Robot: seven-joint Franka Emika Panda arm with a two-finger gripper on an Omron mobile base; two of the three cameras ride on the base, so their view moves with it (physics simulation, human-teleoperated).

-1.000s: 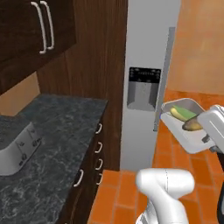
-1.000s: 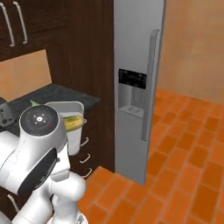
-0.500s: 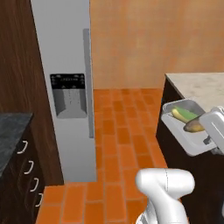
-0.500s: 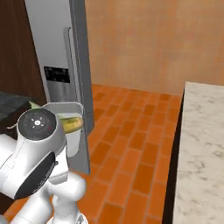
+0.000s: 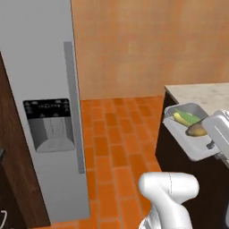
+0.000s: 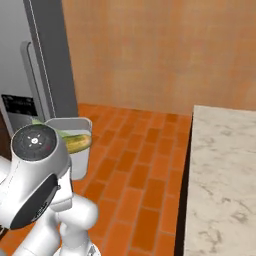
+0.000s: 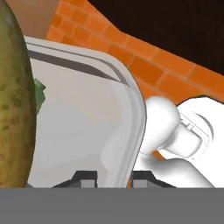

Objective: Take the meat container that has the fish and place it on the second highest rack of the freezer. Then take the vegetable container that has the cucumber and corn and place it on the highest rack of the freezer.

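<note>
left base view, gripper: the robot's hand point(image 5: 218, 134) hangs at the right edge, its pale grey block just behind the tray; the fingers are hidden, so the grip is not clear here.
left base view, container: a shallow light grey rectangular plastic tray point(image 5: 190, 134) is tilted up at the hand, touching it at its near edge.
left base view, contents: a yellow-green corn cob point(image 5: 185, 117) lies at the tray's far end; a dull olive-brown cucumber point(image 5: 197, 129) lies nearer the hand, just beside the cob.
left base view, freezer: the tall grey refrigerator unit point(image 5: 40, 112), with a long vertical handle and a dispenser panel, stands well apart to the hand's left, door shut.
right base view, container: the tray shows behind the arm's round white joint, with the cucumber point(image 6: 77, 142) along its top.
right base view, freezer: the grey unit point(image 6: 37, 80) rises just behind the tray.
hand view, gripper: two small dark finger tips point(image 7: 113, 177) stand close on either side of the tray's rim point(image 7: 131, 113), clenched on the tray.
hand view, contents: the cucumber point(image 7: 15, 100) lies left of the finger tips.
</note>
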